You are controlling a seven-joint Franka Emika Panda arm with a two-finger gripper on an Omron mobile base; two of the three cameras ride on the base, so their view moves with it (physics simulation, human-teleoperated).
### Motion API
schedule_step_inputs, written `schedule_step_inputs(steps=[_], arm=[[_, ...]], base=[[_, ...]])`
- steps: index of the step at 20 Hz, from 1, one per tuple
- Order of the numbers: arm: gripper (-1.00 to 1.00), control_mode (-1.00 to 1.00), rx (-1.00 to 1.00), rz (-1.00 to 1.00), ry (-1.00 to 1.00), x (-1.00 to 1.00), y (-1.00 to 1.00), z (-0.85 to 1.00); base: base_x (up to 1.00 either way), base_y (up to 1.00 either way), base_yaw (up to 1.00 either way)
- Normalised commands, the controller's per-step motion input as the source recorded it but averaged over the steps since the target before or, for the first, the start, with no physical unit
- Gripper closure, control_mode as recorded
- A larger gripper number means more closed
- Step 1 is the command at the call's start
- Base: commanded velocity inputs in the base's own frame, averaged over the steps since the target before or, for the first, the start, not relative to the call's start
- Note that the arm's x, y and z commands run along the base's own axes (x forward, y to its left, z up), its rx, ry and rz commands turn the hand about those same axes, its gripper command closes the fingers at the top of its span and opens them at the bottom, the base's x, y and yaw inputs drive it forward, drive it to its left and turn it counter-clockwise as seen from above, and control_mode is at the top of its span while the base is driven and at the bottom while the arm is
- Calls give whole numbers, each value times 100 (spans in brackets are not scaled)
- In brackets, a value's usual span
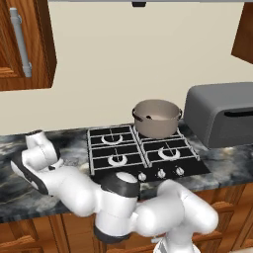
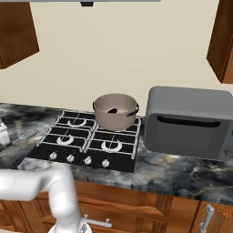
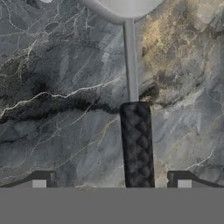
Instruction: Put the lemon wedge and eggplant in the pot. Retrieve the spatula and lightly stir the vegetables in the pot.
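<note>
The spatula point(image 3: 137, 144) lies flat on the marble counter. Its dark textured handle runs up between my fingertips, then a thin grey shank leads to the pale head point(image 3: 124, 6) at the top edge. My gripper point(image 3: 111, 180) hangs open just above the handle, one fingertip on each side, touching nothing. In the right base view the spatula point(image 2: 26, 134) rests left of the stove. The taupe pot point(image 1: 157, 117) point(image 2: 115, 111) stands on the back right burner. A dark lump inside it looks like the eggplant point(image 2: 112, 110). The lemon wedge is hidden.
The black four-burner stove point(image 1: 143, 153) point(image 2: 86, 141) sits right of the spatula, knobs along its front. A grey boxy microwave point(image 1: 222, 113) point(image 2: 189, 120) stands right of the stove. Wooden wall cabinets point(image 1: 24, 44) hang above the counter's left end.
</note>
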Motion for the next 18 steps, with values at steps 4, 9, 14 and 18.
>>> schedule_step_inputs(steps=[4,9,14,18], arm=[[-100,-100,-14,0,1,9,20,-26],[-100,-100,-5,0,0,-5,-2,-21],[-100,-100,0,0,0,-20,-15,-10],[-100,-100,0,0,0,-36,-22,-10]], base=[[0,0,0],[0,0,0],[0,0,0],[0,0,0]])
